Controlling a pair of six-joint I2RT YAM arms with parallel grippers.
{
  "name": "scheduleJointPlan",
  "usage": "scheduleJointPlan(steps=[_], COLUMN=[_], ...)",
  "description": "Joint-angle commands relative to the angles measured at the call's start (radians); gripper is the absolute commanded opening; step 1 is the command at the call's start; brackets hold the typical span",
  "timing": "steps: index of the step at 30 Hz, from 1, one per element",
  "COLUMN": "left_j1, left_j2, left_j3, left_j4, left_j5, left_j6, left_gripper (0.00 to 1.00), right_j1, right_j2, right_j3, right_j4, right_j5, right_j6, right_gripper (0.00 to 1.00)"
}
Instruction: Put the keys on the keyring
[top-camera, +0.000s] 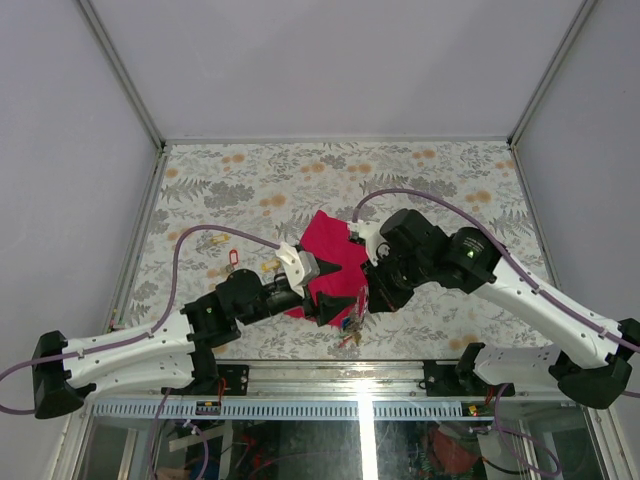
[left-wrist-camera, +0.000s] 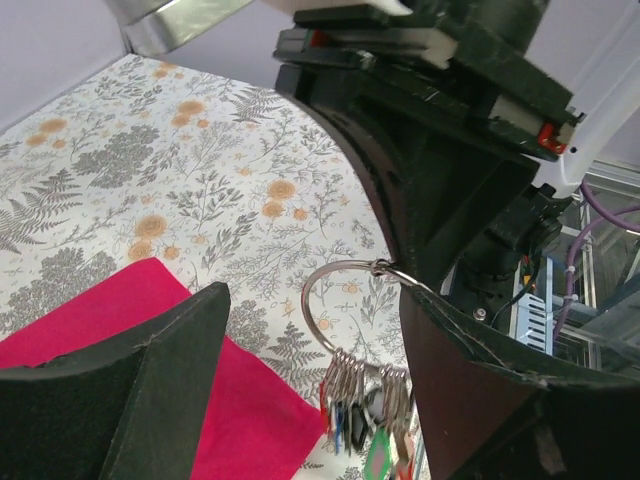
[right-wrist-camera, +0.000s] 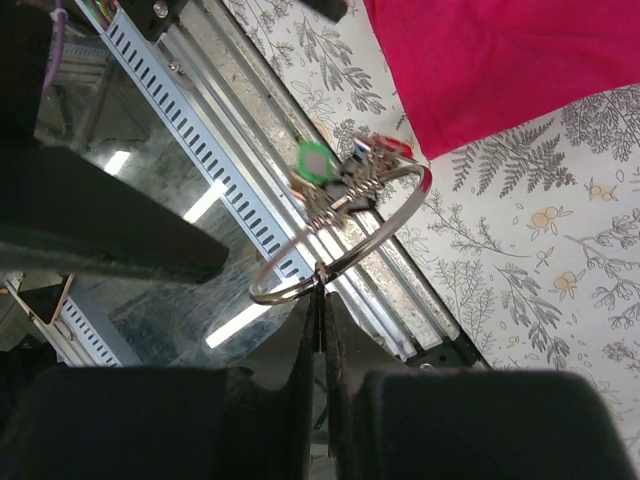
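Keyring (right-wrist-camera: 342, 184) hangs off the tabletop (top-camera: 420, 170), low centre of the top view, just past the lower edge of the magenta cloth (top-camera: 335, 262). Right hand (right-wrist-camera: 320, 300) is clenched on the thin silver ring, fingertips pinching the wire at one point. In the right wrist view the ring arcs up and to the right of the pinch. A bunch of keys and green, blue and red tags is crowded on its far side. In the left wrist view the bunch dangles at the bottom of the ring. Left hand (left-wrist-camera: 312, 300) is released, fingers spread wide, with the ring showing in the gap between them; contact cannot be judged. Loose keys (top-camera: 213, 241) lie on the tabletop left of the cloth, well apart from the ring, among them a red-headed key (top-camera: 234, 260).
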Motion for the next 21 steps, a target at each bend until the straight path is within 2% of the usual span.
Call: scheduleJointPlan(steps=[1, 9, 21], left_j1=[-0.026, -0.071, -0.128], left_j2=[-0.007, 0.014, 0.099], left_j3=[-0.005, -0.032, -0.031], left_j4=[0.116, 0.138, 0.198], left_j5=[-0.012, -0.064, -0.185], left_j6=[0.028, 0.046, 0.152], left_gripper=[0.70, 0.70, 0.71], right_j1=[-0.002, -0.002, -0.004], right_j2=[0.033, 0.092, 0.134], right_j3=[0.085, 0.150, 0.199], right_j4=[-0.067, -0.156, -0.184], right_j5=[0.027, 0.102, 0.060], right_j6=[0.015, 0.029, 0.032], right_gripper=[0.00, 0.00, 0.00])
